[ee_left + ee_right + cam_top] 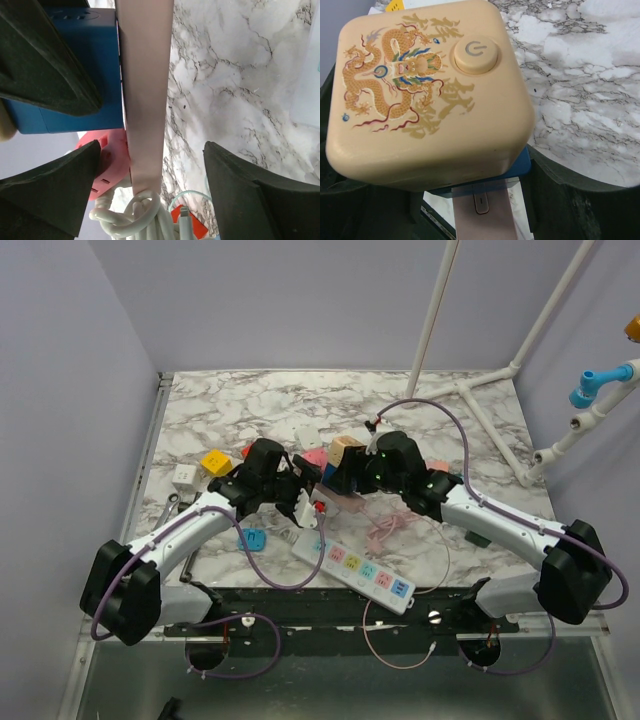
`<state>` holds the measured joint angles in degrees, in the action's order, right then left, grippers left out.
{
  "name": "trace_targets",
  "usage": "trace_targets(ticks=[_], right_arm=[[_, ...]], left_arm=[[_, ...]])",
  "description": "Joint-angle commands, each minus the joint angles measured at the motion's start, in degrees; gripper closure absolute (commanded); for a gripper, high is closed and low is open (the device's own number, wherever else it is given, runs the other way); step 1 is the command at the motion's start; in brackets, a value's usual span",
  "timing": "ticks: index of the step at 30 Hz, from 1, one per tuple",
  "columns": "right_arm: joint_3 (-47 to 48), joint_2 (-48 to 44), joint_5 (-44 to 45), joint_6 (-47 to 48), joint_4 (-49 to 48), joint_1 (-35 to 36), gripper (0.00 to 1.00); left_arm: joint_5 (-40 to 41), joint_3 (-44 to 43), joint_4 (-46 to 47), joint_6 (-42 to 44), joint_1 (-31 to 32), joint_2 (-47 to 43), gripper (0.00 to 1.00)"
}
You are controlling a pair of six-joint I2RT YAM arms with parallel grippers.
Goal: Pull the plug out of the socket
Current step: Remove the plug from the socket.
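— While my left arm (190,530) and right arm (500,515) both bend in over the marble table (480,430), elbows out to either side, their wrists meet close together near its middle. A white power strip (365,575) lies slantwise near the table's near edge, between the two arms and apart from both claws.

— And the socket?

— The socket cube (430,95), beige with a dragon printed on top, sits in my right claw (355,475). The wrist view shows dark fingers hugging it on both sides, so I am gripping it. A blue block (80,65) is pressed tight against the cube.

— Where is the plug, then, against your left claw?

— The pink plug (145,100) is a flat bar that runs along the side of the blue block and on between the fingers of my left claw (150,160). That claw stands open around it without clamping. One finger (60,185) is close to the bar's edge, with a rounded pinkish-red piece just beside it. The other finger (250,190) is well apart from the bar, with bare marble showing in the gap.

— Anything smaller?

— A knotted white cord (130,212) bunches at the bar's end, low between my left fingers. On the cube's top, a round power button (475,51) sits by one corner.
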<state>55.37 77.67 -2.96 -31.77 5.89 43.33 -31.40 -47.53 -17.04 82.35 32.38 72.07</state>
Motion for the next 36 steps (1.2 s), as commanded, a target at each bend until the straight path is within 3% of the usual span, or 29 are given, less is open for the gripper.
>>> trace_targets(ticks=[1, 3, 4, 5, 6, 12, 16, 23, 30, 32, 36], right_arm=[[0.3, -4.6, -3.7, -3.9, -11.7, -0.5, 0.99], [-0.1, -5.0, -4.1, -4.2, -12.0, -1.2, 0.99], [-0.2, -5.1, -4.3, -4.3, -11.9, -1.7, 0.99], [-0.2, -5.2, -4.8, -4.4, -12.0, -2.3, 0.99], [-0.2, -5.2, -5.4, -4.6, -12.1, -3.1, 0.99], [-0.2, -6.4, -7.3, -4.1, -12.2, -6.3, 0.99], [0.5, -6.6, -9.0, -4.0, -11.6, -8.0, 0.99], [2.6, -2.2, -15.7, -8.1, -14.0, -8.0, 0.99], [6.8, 1.0, -14.8, -8.3, -12.5, -7.8, 0.99], [7.9, 1.6, -14.3, -7.7, -11.8, -7.5, 0.99], [8.8, 2.1, -10.3, -5.9, -11.0, -4.7, 0.99]], left_arm=[[0.9, 0.6, 5.7, -0.8, 0.4, -1.0, 0.23], [0.0, 1.2, 7.8, -2.0, 0.1, -3.1, 0.23], [-0.6, 1.9, 9.3, -2.3, -0.2, -4.1, 0.18], [-0.9, 2.6, 10.9, -3.5, -0.3, -5.4, 0.03], [-1.5, 3.0, 11.6, -4.1, -0.5, -6.6, 0.02], [-2.9, 6.2, 13.0, -6.5, -0.9, -16.0, 0.02], [-2.3, 7.0, 5.9, -4.1, -2.1, -18.2, 0.02], [-8.2, 9.9, 4.9, 8.5, 1.7, -18.3, 0.02], [-13.6, 10.5, 4.2, 22.6, 6.1, -15.1, 0.02], [-14.0, 10.6, 5.6, 23.6, 7.2, -13.9, 0.02], [-9.9, 7.1, 11.0, 17.8, 12.0, -8.2, 0.02]])
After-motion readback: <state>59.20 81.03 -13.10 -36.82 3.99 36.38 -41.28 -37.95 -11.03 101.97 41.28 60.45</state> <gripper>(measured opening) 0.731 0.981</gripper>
